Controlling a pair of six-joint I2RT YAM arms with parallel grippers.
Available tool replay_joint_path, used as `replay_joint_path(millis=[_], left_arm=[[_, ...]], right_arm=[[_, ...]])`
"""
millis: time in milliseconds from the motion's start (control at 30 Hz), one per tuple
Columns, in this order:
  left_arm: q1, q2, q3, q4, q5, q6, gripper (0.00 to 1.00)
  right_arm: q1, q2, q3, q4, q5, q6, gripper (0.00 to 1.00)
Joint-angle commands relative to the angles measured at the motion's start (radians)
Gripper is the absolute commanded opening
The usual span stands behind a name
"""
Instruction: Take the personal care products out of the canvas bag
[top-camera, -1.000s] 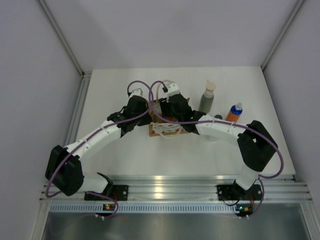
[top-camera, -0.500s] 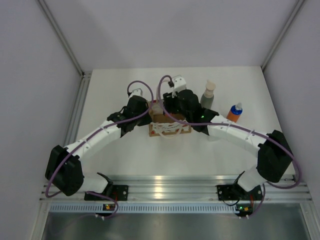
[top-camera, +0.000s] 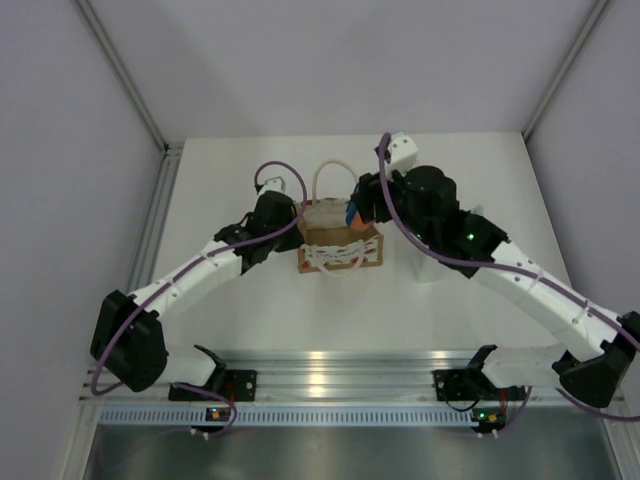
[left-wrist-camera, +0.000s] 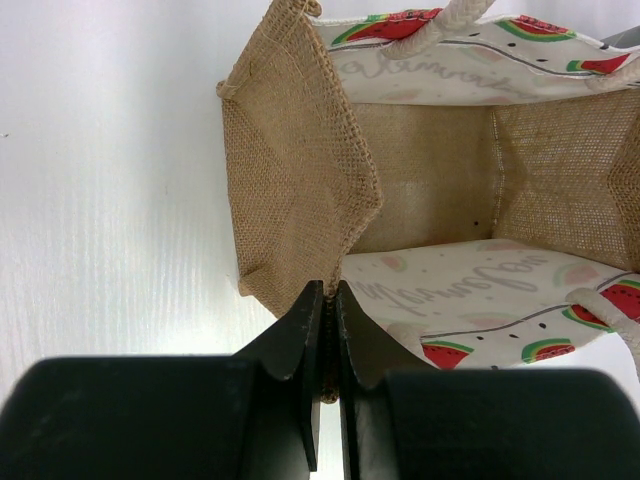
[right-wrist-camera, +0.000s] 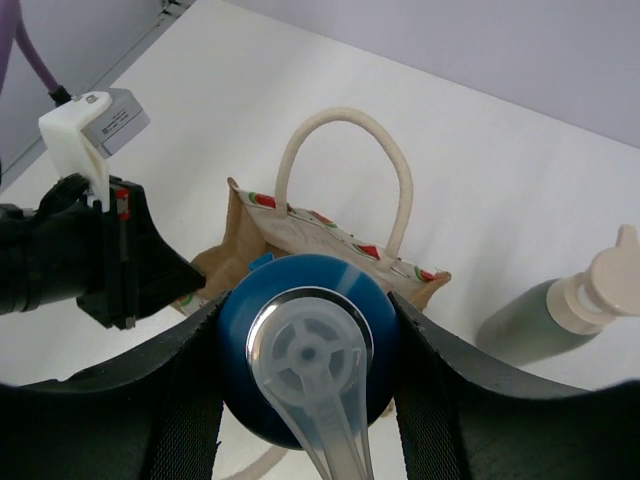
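progress: right gripper (right-wrist-camera: 305, 365) clenched round the short blue-and-orange bottle (right-wrist-camera: 285, 300), held in the air just above the mouth of the small boxy brown burlap canvas bag (left-wrist-camera: 290, 170), so this one looks clear of the bag but not set down

left gripper (left-wrist-camera: 325, 300) pinched tight on the bag's near burlap rim, steadying it; interior ahead of its fingers shows bare floor, no bottle, though the far right end runs out of view

tall grey-green bottle with beige pump top (right-wrist-camera: 535, 320) already out on the white table (right-wrist-camera: 480, 140), right of the right gripper

orange and white bottles also on the table, mostly hidden by the right arm

in the way: cream rope handle (right-wrist-camera: 343, 113) arches just beyond the held bottle; left gripper sits close on its left; likely set-down side is partly taken by the grey-green bottle
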Motion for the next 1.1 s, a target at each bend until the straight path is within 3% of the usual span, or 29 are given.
replay_joint_path(millis=[0, 167, 300, 433, 667, 867, 900, 1067], left_arm=[[-0.001, -0.026, 0.003, 0.009, -0.004, -0.008, 0.0], [-0.001, -0.033, 0.011, 0.009, -0.013, -0.005, 0.07], [-0.001, -0.027, 0.018, 0.009, 0.002, -0.004, 0.18], [-0.001, -0.041, 0.022, 0.008, 0.005, 0.004, 0.31], [-0.001, -0.069, 0.034, 0.009, 0.013, 0.016, 0.44], [-0.003, -0.111, 0.045, 0.001, 0.02, 0.031, 0.69], [-0.003, -0.121, 0.043, 0.001, 0.017, 0.035, 0.98], [-0.001, -0.188, 0.043, -0.022, -0.006, 0.036, 0.98]], right_arm=[[0.008, -0.115, 0.033, -0.07, 0.004, 0.015, 0.0], [0.008, -0.241, -0.137, -0.091, 0.018, 0.033, 0.0], [0.014, -0.299, -0.287, -0.027, -0.023, 0.007, 0.0], [0.028, -0.376, -0.424, 0.11, -0.04, 0.007, 0.0], [0.054, -0.398, -0.717, 0.441, -0.118, 0.007, 0.0], [0.109, -0.316, -0.81, 0.582, -0.065, -0.015, 0.0], [0.111, -0.316, -0.827, 0.639, -0.072, -0.01, 0.0], [0.112, -0.295, -0.886, 0.702, -0.08, -0.008, 0.0]])
